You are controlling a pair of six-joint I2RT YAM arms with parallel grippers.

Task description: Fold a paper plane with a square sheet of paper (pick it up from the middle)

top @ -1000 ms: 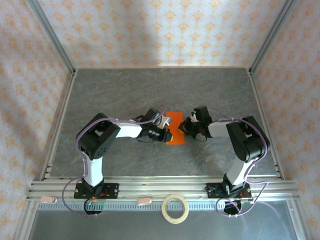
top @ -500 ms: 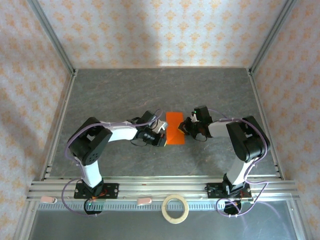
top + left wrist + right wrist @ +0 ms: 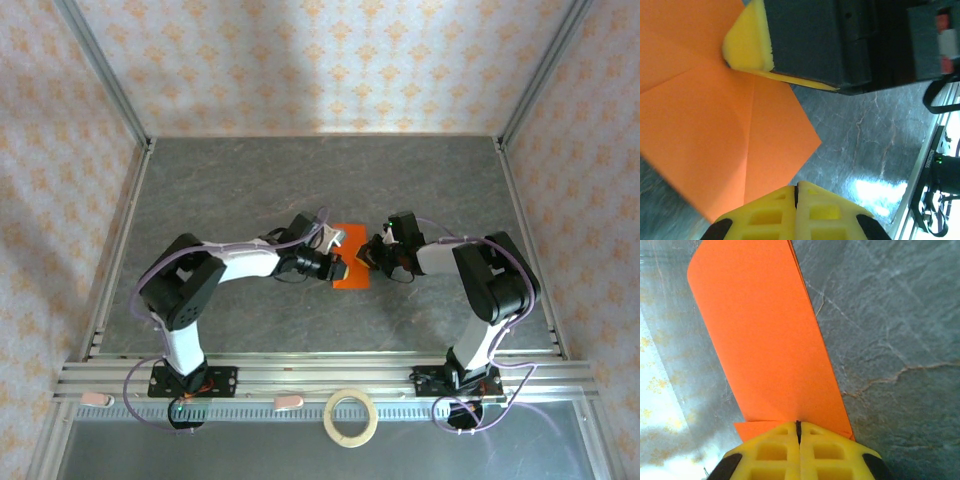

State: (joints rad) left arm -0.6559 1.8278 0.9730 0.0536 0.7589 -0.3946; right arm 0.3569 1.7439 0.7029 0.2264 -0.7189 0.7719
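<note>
The orange paper [image 3: 352, 260] lies flat in the middle of the grey table as a folded rectangle, not a pointed dart. In the left wrist view the orange paper [image 3: 715, 125] shows diagonal and straight creases. My left gripper [image 3: 337, 268] is shut, its tips [image 3: 796, 188] raised above the sheet's near edge with nothing between them. My right gripper [image 3: 369, 256] is shut too and presses on the opposite edge; its yellow pad [image 3: 747, 42] touches the sheet. From the right wrist, the orange paper [image 3: 765, 335] runs away as a long strip from the shut tips [image 3: 798, 423].
A pale tape ring [image 3: 351, 417] lies on the front shelf below the aluminium rail [image 3: 320, 378]. Metal frame posts and patterned walls enclose the table [image 3: 240, 180], which has bare grey surface behind and beside the arms.
The left gripper, drawn back to the left half a second ago, has moved right again over the paper's left edge. The right gripper and paper have stayed put.
</note>
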